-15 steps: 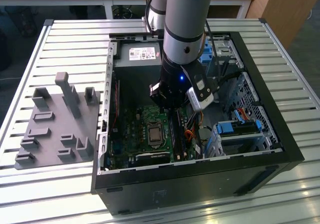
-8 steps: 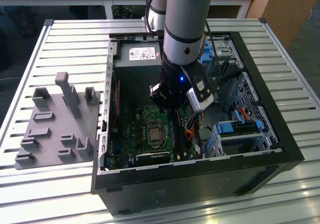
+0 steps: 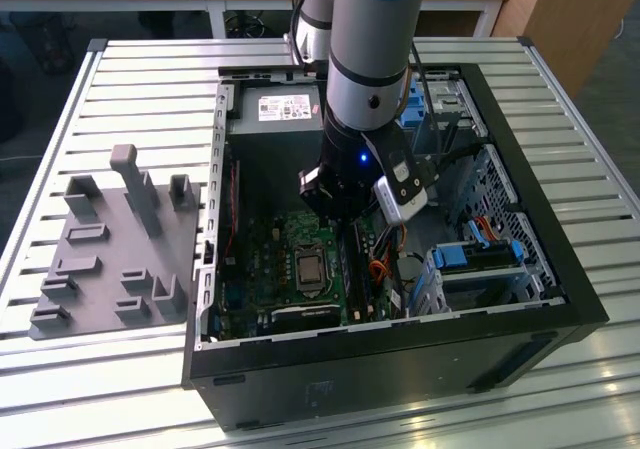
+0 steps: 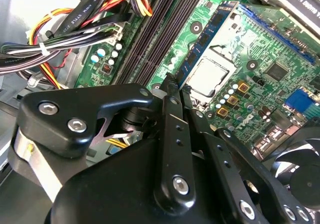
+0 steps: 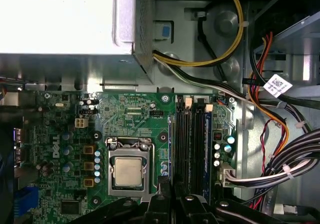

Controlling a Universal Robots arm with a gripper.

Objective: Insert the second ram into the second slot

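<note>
Tool [image 4: 176, 87] pinches the second ram [image 4: 205, 39], held on edge over the board, likely to line up with the memory slots [image 3: 348, 264]. In the exterior view these sit at 3 o'clock of the CPU socket [image 3: 308, 267]. The ram looks unseated. Cables [image 3: 378, 267] crowd the slots' 3 o'clock side, so room is tight.

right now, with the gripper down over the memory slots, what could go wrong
1. The gripper holds the second ram near one end, close beside the CPU socket. If it is out of line with the memory slots, pushing may bend or crack it.
2. The cable bundle runs along their far side and could snag the gripper.
</note>
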